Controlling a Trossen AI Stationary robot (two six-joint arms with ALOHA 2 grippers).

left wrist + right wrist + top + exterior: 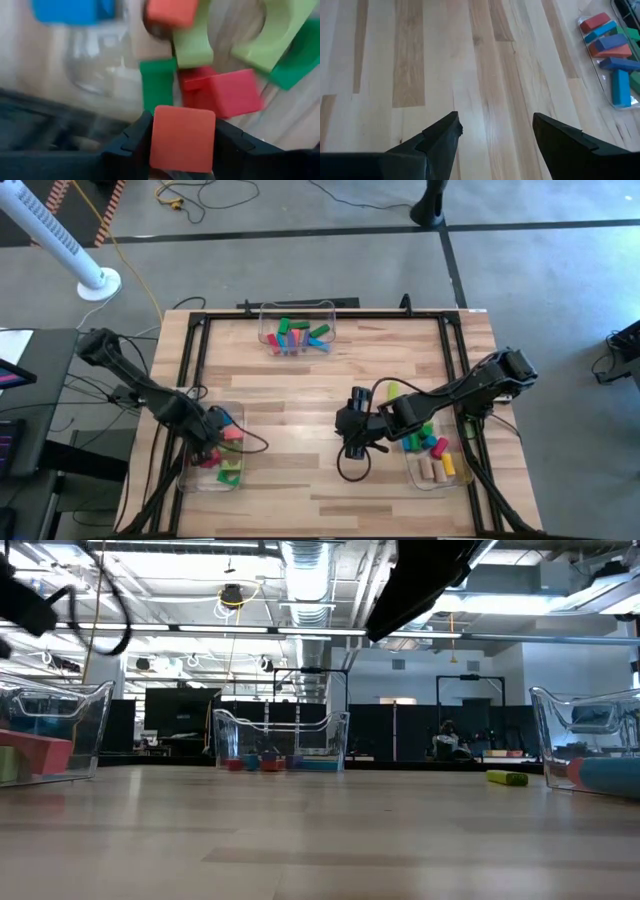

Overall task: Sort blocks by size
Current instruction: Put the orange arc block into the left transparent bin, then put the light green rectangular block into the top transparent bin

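Note:
My left gripper [212,452] is over the clear bin [190,478] at the table's near left and is shut on a red-orange block [182,139]. Below it in the bin lie red [225,92], green [157,82] and light green arch [280,30] blocks. My right gripper [357,448] is open and empty above the bare table near its middle; it also shows in the right wrist view [495,132]. The far bin [297,332] holds several small blocks. The near right bin [436,455] holds cylinders and bars. A yellow-green block [393,390] lies on the table. My left gripper pinches the red-orange block by two opposite sides [155,142] between its two fingers. The fingers point down into the bin. The block's square end face shows toward the camera, above the blocks lying in the bin.
A black metal frame [195,330] runs round the tabletop. Free wood lies between the three bins in the table's middle. In the low view the bins' clear walls [280,735] stand upright, and the yellow-green block [507,778] lies at the right.

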